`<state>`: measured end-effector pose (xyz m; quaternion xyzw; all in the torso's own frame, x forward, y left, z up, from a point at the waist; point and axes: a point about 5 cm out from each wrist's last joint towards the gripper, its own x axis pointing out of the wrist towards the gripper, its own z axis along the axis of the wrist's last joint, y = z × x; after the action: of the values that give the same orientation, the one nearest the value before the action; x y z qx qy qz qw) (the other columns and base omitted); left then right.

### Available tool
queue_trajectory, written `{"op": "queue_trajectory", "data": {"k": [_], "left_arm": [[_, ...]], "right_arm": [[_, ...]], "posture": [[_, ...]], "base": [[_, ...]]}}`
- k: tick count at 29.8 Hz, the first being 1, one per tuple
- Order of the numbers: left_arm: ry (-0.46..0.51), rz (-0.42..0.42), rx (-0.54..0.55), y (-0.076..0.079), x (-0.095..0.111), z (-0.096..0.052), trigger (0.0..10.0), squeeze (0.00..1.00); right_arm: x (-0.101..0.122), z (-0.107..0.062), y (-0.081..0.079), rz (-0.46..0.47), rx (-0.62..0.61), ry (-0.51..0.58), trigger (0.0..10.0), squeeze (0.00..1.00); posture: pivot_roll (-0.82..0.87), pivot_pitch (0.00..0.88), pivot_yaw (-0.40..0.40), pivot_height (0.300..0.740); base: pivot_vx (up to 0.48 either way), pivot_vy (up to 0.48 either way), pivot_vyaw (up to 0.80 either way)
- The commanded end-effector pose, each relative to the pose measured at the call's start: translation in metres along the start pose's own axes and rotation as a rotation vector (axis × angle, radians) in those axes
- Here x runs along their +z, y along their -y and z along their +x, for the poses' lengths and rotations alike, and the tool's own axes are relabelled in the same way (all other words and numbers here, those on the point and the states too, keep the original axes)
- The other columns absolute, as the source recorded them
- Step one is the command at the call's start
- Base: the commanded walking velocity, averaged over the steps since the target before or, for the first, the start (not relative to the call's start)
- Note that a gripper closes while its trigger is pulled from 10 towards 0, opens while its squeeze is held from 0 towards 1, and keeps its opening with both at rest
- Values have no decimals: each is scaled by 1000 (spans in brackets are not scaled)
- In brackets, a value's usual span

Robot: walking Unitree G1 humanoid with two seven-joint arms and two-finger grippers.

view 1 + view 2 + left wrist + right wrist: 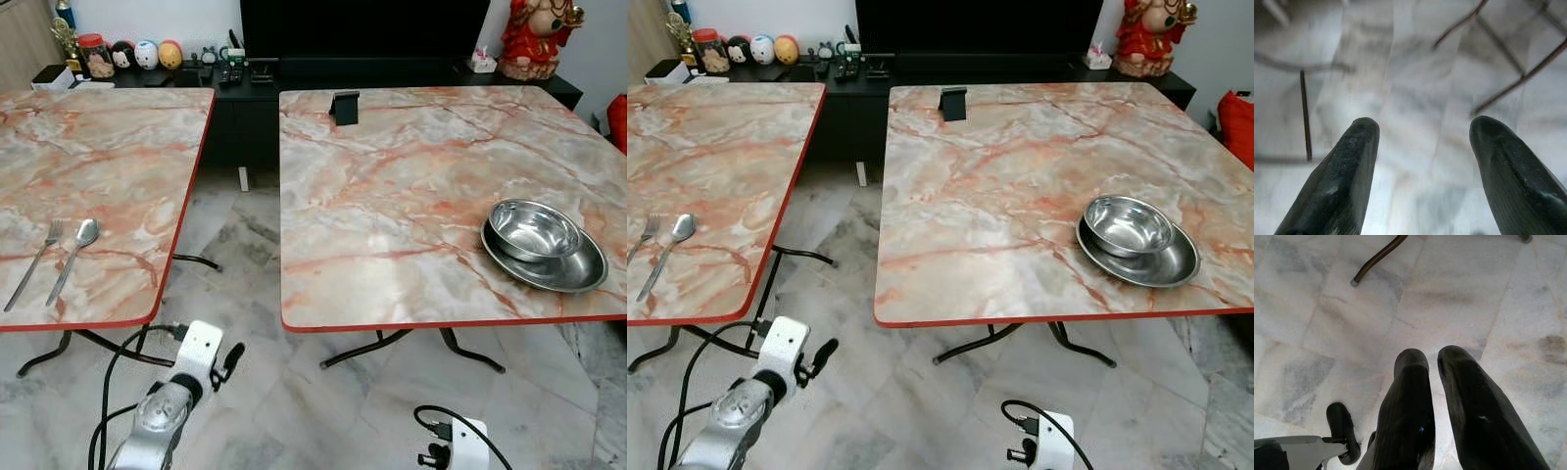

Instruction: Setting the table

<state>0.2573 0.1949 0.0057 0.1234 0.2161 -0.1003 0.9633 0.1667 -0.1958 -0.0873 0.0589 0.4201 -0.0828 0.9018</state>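
both grippers [1422, 142] [1432, 362] empty over marble floor [1327, 323]; left spread, right seemingly near-closed.

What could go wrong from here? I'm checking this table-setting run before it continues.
1. The bowl and plate sit near the right table's front edge; a clumsy reach could push them off.
2. The fork and spoon lie flat, thin and hard to grip.
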Motion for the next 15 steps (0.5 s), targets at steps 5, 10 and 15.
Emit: {"op": "queue_trajectory", "data": {"k": [5,10,15], "left_arm": [[-220,-63,50,-6,-50,-8,10000,0],[-389,-126,90,-3,-89,-26,10000,0],[-417,-240,168,-8,-96,-30,10000,0]], "right_arm": [[0,0,3,12,-12,9,10000,0],[0,-1,6,22,-18,9,10000,0],[-1,-1,7,26,-18,6,10000,0]], "posture": [[45,0,-21,740],[34,0,-27,740],[33,0,-32,740]], "base": [[0,0,0],[0,0,0],[0,0,0]]}}
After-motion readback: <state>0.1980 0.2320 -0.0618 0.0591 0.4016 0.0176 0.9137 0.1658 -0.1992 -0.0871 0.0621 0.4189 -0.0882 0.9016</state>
